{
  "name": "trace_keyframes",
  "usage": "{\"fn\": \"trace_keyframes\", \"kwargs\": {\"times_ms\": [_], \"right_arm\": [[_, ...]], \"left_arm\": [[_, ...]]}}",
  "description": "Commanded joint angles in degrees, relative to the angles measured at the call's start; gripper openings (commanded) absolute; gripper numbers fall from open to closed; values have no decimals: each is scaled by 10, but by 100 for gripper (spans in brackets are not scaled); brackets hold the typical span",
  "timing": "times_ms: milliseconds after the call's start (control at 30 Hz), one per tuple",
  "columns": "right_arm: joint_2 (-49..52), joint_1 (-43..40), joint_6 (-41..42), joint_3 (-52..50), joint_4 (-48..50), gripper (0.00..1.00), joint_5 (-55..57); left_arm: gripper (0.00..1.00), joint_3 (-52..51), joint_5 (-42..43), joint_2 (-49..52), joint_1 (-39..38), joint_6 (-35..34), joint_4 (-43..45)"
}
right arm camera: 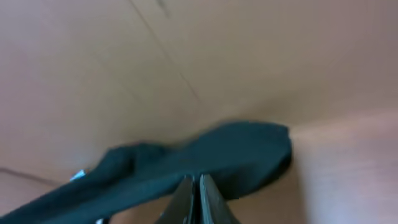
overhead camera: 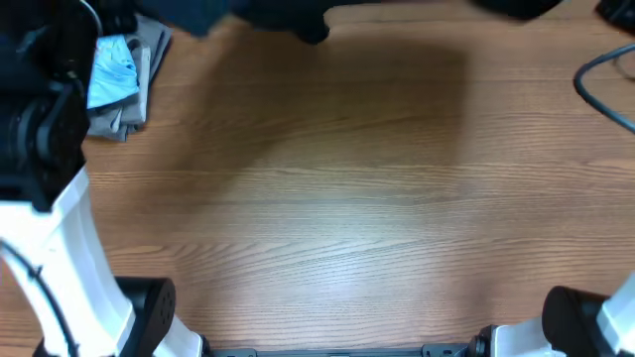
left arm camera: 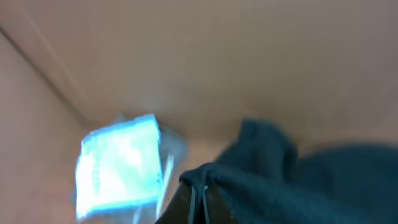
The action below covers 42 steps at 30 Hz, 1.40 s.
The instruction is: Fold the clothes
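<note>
Evidently the pick-up stage: garment pinched at two points, not yet spread

Overhead view: the black garment (overhead camera: 263, 14) shows only as blurred dark fabric along the far edge of the wooden tabletop (overhead camera: 347, 198), whose middle lies bare. At the far left sits a folded stack, a light blue shirt (overhead camera: 111, 67) on top of grey garments (overhead camera: 134, 104).

Left wrist view: the left fingers (left arm camera: 186, 208) are pressed together with a bunch of the black cloth pinched at their tips. The cloth trails off to the right, and the blue shirt lies near it on the left.

Right wrist view: the right fingers (right arm camera: 208, 202) are likewise closed on the black cloth, which stretches away to the left in a band.

Both wrist pictures are blurred, so how much cloth each pinch holds cannot be told. To an onlooker, no fold appears made. The step in hand looks to be bringing the garment out to lay it flat. The next move calls for drawing the two grips apart to take up slack. The cloth then needs lowering onto the bare middle, clear of the folded stack.
</note>
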Motion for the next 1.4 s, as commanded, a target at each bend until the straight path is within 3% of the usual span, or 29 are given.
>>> {"fn": "trace_keyframes", "kwargs": {"times_ms": [0,267,500,633,1000,1367], "right_arm": [[37,-2,-19,-92,-18,4,-2],[35,-8,-2,-290,-24,4,30],[25,-10,41,-307,-99,4,130],[4,-10,61,-307,-144,4,207],[-7,-10,71,-349,-175,4,236],[-12,-67,181,-457,-162,4,375]], "left_arm": [[4,-64,10,75,4,-53,-58],[4,-168,18,158,11,-131,-162],[4,-191,107,136,9,-127,-185],[4,-229,116,97,0,-127,-185],[4,-554,130,-86,-47,-159,-164],[5,-774,133,-130,-66,-202,-144]]}}
